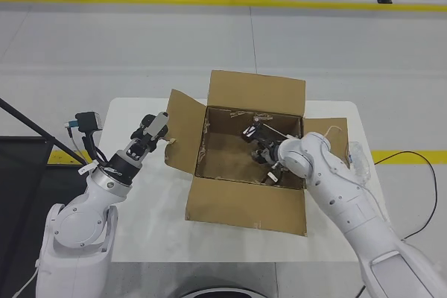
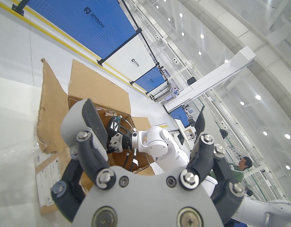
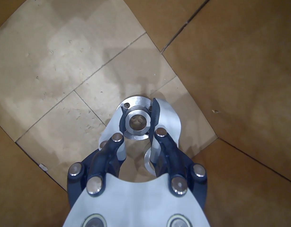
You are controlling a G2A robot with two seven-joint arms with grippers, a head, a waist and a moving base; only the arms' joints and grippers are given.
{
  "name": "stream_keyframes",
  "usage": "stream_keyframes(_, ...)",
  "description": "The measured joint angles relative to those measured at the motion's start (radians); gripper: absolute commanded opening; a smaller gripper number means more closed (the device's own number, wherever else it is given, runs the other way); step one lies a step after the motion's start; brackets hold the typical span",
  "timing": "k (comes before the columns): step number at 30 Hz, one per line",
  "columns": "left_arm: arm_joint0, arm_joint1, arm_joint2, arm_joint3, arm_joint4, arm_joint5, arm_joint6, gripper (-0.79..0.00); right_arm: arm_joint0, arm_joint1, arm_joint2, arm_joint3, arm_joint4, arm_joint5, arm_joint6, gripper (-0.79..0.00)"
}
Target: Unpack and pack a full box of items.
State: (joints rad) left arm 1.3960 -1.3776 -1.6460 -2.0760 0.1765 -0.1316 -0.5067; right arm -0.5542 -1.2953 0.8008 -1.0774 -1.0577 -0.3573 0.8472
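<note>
Evidently unfinished: brown cardboard box (image 1: 246,205) nearly bare; right gripper (image 3: 138,116) fingers clamped on round silver metal flange (image 3: 136,102) inside; left gripper (image 1: 155,125) fingers apart.

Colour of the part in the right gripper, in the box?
The flange is bare silver metal; right wrist view shows it best.
</note>
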Motion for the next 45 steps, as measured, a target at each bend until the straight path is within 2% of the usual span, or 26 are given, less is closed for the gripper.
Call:
stream_keyframes(5,0.0,0.0,0.0,0.0,0.0,0.0,0.0,0.0,-0.025,0.012,0.042,-0.077,0.023,-0.028,-0.013,-0.785)
stream_keyframes(11,0.0,0.0,0.0,0.0,0.0,0.0,0.0,0.0,-0.118,0.053,0.158,-0.288,0.056,-0.074,0.0,-0.785)
stream_keyframes(18,0.0,0.0,0.0,0.0,0.0,0.0,0.0,0.0,-0.325,0.113,0.396,-0.623,0.146,-0.117,-0.018,-0.785)
stream_keyframes(27,0.0,0.0,0.0,0.0,0.0,0.0,0.0,0.0,-0.545,0.155,0.665,-0.871,0.338,-0.203,-0.101,-0.785)
stream_keyframes(39,0.0,0.0,0.0,0.0,0.0,0.0,0.0,0.0,-0.555,0.157,0.679,-0.885,0.342,-0.201,-0.091,-0.785)
stream_keyframes(45,0.0,0.0,0.0,0.0,0.0,0.0,0.0,0.0,-0.571,0.156,0.694,-0.878,0.414,-0.166,-0.204,-0.785)
